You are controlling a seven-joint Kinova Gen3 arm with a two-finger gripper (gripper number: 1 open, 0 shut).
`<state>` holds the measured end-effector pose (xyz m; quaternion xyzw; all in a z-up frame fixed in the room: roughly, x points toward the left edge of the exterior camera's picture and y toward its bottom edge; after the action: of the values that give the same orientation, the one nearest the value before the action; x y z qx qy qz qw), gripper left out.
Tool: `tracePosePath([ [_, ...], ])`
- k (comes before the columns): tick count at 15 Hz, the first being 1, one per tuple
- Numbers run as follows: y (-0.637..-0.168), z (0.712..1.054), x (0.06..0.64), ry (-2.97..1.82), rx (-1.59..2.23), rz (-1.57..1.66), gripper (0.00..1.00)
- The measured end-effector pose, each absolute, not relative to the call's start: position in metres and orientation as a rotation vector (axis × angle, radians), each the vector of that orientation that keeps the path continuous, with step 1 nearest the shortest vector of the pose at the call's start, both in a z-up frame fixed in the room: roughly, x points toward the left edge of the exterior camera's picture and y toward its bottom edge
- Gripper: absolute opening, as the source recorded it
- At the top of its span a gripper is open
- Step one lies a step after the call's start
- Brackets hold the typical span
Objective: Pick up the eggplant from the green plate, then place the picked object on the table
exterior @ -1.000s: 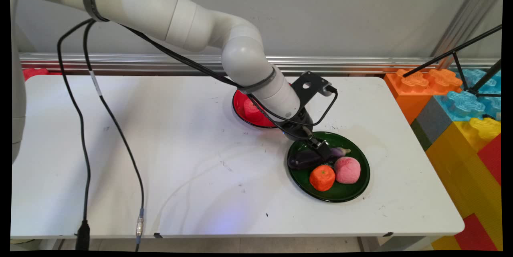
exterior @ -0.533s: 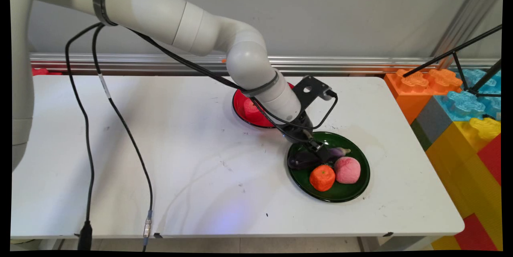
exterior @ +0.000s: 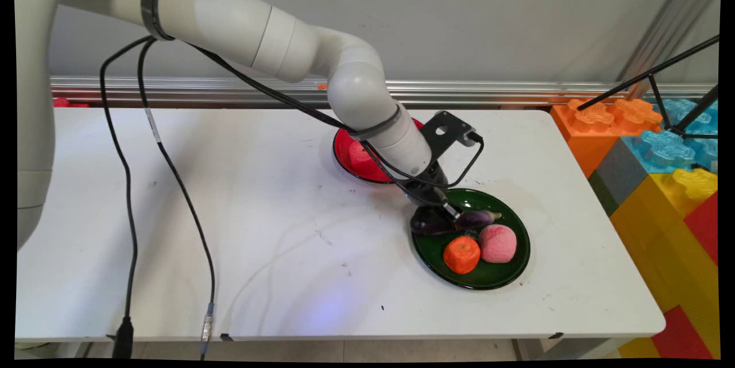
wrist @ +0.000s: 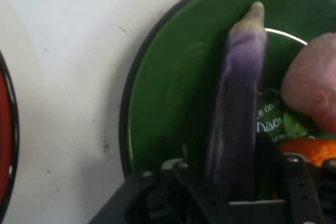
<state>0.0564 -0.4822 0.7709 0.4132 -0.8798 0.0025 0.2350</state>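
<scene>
Hand view first: the gripper [wrist: 233,192] has its two black fingers on either side of a purple eggplant [wrist: 239,103], pressed against its thick part, so it is pinching the eggplant. The eggplant runs straight away from the hand, with its pale narrow tip pointing to the far rim of the green plate [wrist: 173,77]. To the right of it I see a pink round fruit [wrist: 312,90], like a peach, and below that a bit of an orange fruit [wrist: 310,150]. At the left edge there is a slice of a red plate [wrist: 5,145].

From the main view, the arm reaches down from the upper left to the right part of the white table [exterior: 229,213]. The gripper [exterior: 452,216] sits on the middle of the eggplant [exterior: 428,223], which lies across the back half of the green plate [exterior: 511,264]; its dark thick end goes over the plate's left rim. I cannot tell if it is lifted from the plate or resting on it. The orange fruit [exterior: 461,254] and the pink fruit [exterior: 497,243] lie just in front of it, side by side and touching each other. The red plate [exterior: 347,158] stands behind, partly hidden by the arm, with something red on it.

I judge the eggplant to be a light toy, perhaps of foam, a little soft and not fragile. Its skin looks smooth, so it may slip or turn between the fingers. A hold near the middle, across the narrow width, seems best for balance.
</scene>
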Motion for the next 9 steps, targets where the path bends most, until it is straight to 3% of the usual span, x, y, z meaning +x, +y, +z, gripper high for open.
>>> tracePosePath([
  [9, -0.478, 0.781, 0.053, -2.413, 1.104, -0.012, 0.00],
])
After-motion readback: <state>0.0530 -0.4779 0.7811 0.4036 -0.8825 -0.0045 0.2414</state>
